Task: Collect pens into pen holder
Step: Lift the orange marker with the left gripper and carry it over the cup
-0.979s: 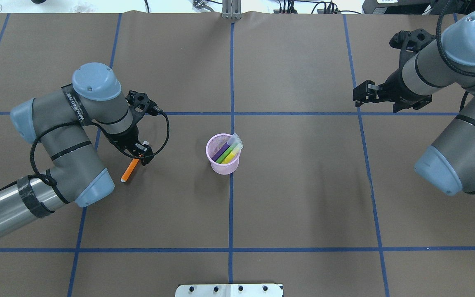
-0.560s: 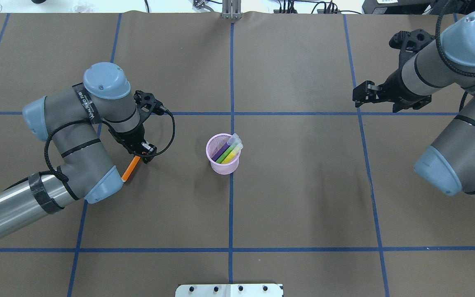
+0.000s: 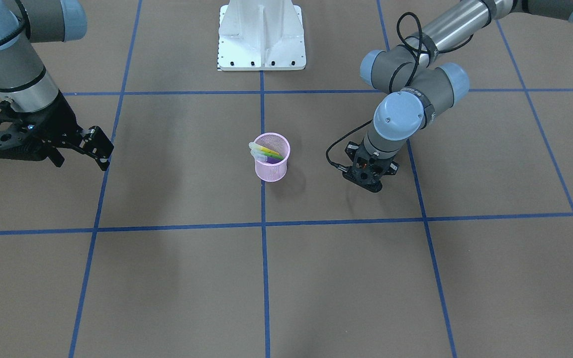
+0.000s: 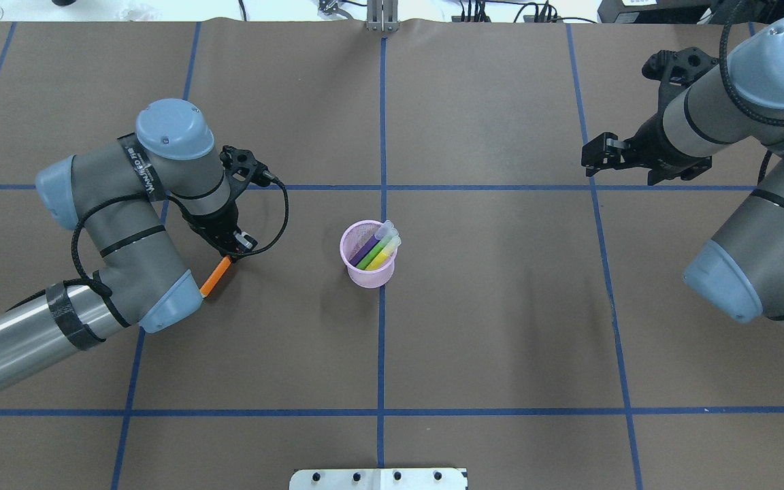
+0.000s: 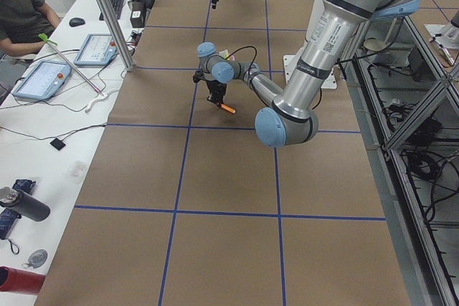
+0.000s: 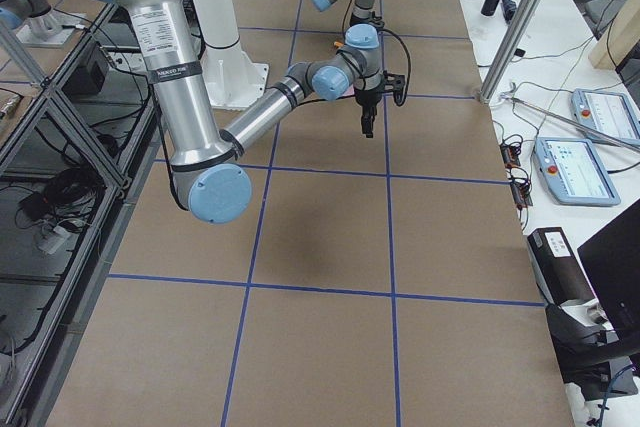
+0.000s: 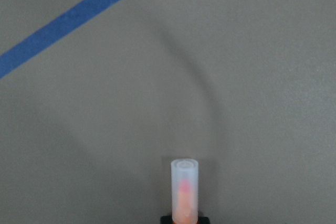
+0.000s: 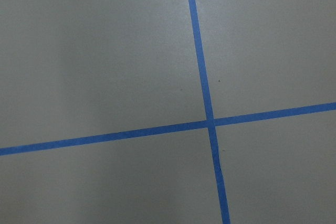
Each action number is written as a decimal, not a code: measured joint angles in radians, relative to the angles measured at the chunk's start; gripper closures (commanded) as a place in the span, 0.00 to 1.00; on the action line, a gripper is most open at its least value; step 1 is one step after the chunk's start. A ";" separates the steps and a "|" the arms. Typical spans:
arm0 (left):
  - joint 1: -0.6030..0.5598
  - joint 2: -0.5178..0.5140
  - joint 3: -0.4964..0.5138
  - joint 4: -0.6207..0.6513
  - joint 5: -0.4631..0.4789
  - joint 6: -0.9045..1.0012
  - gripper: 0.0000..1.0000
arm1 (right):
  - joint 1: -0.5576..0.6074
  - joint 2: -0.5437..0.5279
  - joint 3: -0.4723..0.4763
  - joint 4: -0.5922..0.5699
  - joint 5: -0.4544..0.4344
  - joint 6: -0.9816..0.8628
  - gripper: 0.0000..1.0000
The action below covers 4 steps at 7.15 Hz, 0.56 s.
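The pink mesh pen holder [image 4: 369, 271] stands at the table's middle, also seen from the front [image 3: 271, 171]. A purple pen [image 4: 365, 250], a green pen [image 4: 372, 256] and a yellow pen [image 4: 384, 256] lean inside it, caps up. Left of the holder, my left gripper [image 4: 233, 252] is shut on the cap end of the orange pen [image 4: 215, 278], which slants down and away from it. The left wrist view shows that orange pen's pale cap [image 7: 185, 190] between the fingertips. My right gripper [image 4: 588, 162] hangs open and holds nothing at the far right.
Brown table cover [image 4: 501, 327] with blue tape grid lines. A white base plate [image 4: 378, 478] sits at the robot's edge. At the table's far end, in the left side view, are a desk with tablets [image 5: 43, 77] and a seated person [image 5: 21, 12].
My left arm has lowered a little, now gripping the orange pen by its cap end. The right arm has not moved.
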 measured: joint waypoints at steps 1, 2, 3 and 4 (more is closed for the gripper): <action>-0.004 -0.002 -0.054 -0.001 0.004 -0.038 1.00 | 0.002 0.000 0.003 0.000 0.001 0.000 0.02; -0.004 -0.003 -0.134 -0.003 0.040 -0.116 1.00 | 0.006 -0.001 0.007 0.000 0.003 0.000 0.02; 0.005 -0.004 -0.219 -0.005 0.123 -0.197 1.00 | 0.009 -0.001 0.011 0.000 0.005 0.000 0.02; 0.035 -0.010 -0.289 -0.014 0.227 -0.275 1.00 | 0.010 -0.002 0.013 0.000 0.005 0.000 0.02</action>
